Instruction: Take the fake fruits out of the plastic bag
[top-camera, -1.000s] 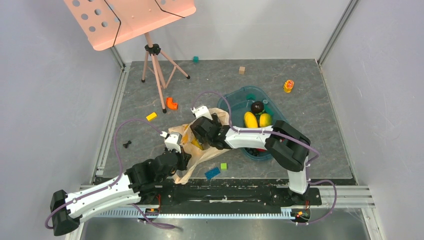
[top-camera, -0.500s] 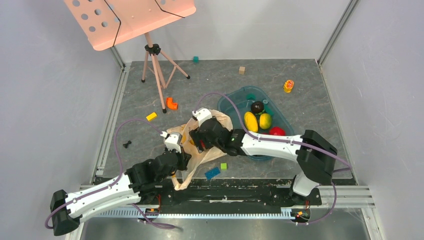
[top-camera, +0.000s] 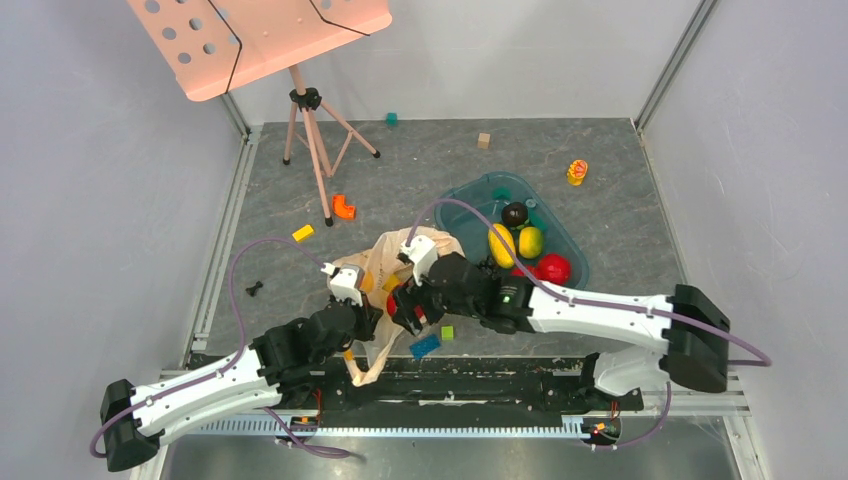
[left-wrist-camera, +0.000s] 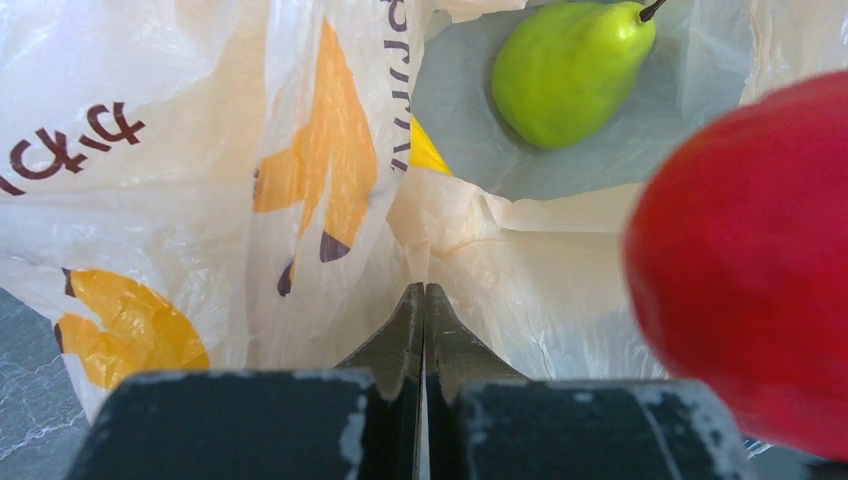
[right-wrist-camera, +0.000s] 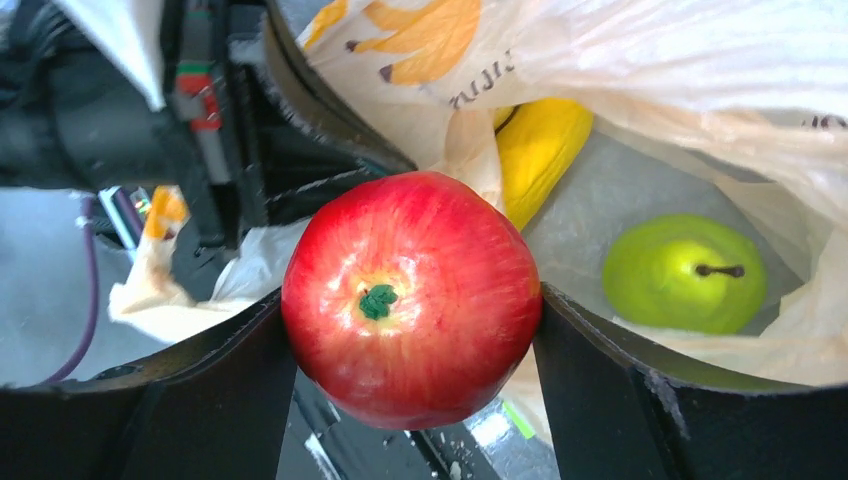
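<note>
It was a robotics lab cell: plain grey walls (top-camera: 100, 200), aluminium corner posts (top-camera: 672, 60), a grey table (top-camera: 620, 200) with toy blocks (top-camera: 484, 140).

Red apple (right-wrist-camera: 412, 298) in the black right pincer (right-wrist-camera: 410, 330); beyond it a green pear (right-wrist-camera: 684, 273), cream bag (right-wrist-camera: 640, 50) printed with yellow bananas.

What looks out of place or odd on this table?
Nothing is spilled or damaged. Loose bits lie scattered away from the plastic bag: an orange piece, a yellow block, a wooden cube, a teal cube. A pink music stand on the table seems unrelated to the task.
</note>
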